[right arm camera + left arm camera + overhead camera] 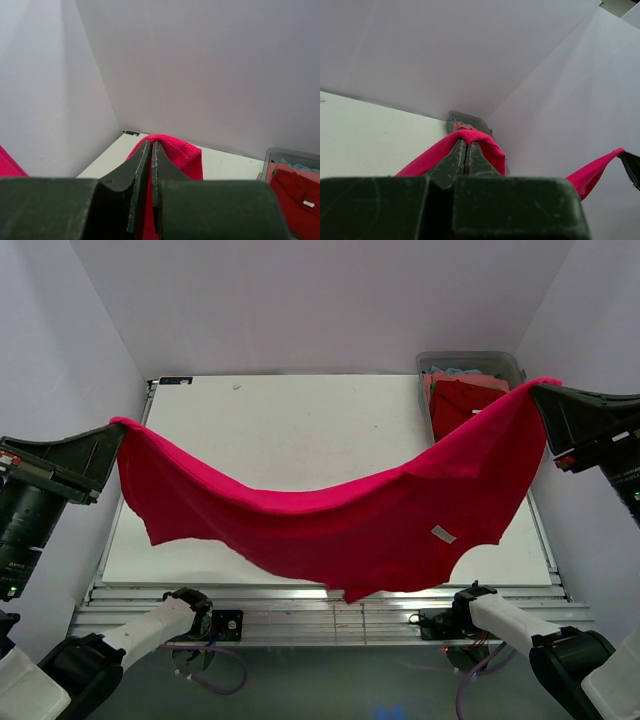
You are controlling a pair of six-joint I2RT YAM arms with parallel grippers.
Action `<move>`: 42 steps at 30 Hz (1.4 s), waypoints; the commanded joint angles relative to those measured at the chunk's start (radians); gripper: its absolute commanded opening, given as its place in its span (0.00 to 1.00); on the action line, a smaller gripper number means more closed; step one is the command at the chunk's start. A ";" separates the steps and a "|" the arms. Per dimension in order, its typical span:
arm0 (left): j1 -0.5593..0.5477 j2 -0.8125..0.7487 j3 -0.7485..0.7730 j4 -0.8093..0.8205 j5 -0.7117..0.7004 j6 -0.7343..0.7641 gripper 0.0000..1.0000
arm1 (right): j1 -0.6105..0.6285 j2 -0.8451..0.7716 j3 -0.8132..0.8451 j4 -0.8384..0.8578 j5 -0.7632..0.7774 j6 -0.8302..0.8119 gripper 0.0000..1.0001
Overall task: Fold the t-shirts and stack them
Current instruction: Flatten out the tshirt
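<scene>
The left hand [118, 430], at the left edge of the overhead view, was clamped tight on one end of a pink t-shirt [340, 530]. In its own wrist view the two dark fingers [455, 155] were pressed together, with pink cloth folded over their tips. The right hand [540, 395], at the right edge of the overhead view and a little higher in the frame, was likewise closed on the other end of the shirt. Its wrist view showed the fingers [139, 165] nearly touching, with pink cloth draped over the tips.

Between the two hands the pink t-shirt hung in the air like a wide hammock, sagging deepest just right of the frame's centre. Its lower edge reached down past the near edge of the desk [290, 430] in the picture. A small white label [443, 534] showed on the cloth toward the lower right.

Beneath the shirt lay the white desk. At the desk's upper right corner stood a clear bin [470, 358], partly hidden behind the raised cloth, holding a red garment [460, 402] with something pale blue behind it.
</scene>
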 commanded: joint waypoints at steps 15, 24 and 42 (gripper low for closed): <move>0.007 0.229 -0.343 0.112 -0.102 0.129 0.00 | -0.005 0.206 -0.400 0.317 0.121 -0.050 0.08; 0.127 0.581 -0.137 0.302 -0.061 0.273 0.00 | -0.005 0.425 -0.349 0.480 0.184 -0.043 0.08; 0.187 0.413 -0.301 0.659 0.052 0.405 0.00 | -0.008 0.352 -0.220 0.571 0.241 -0.113 0.08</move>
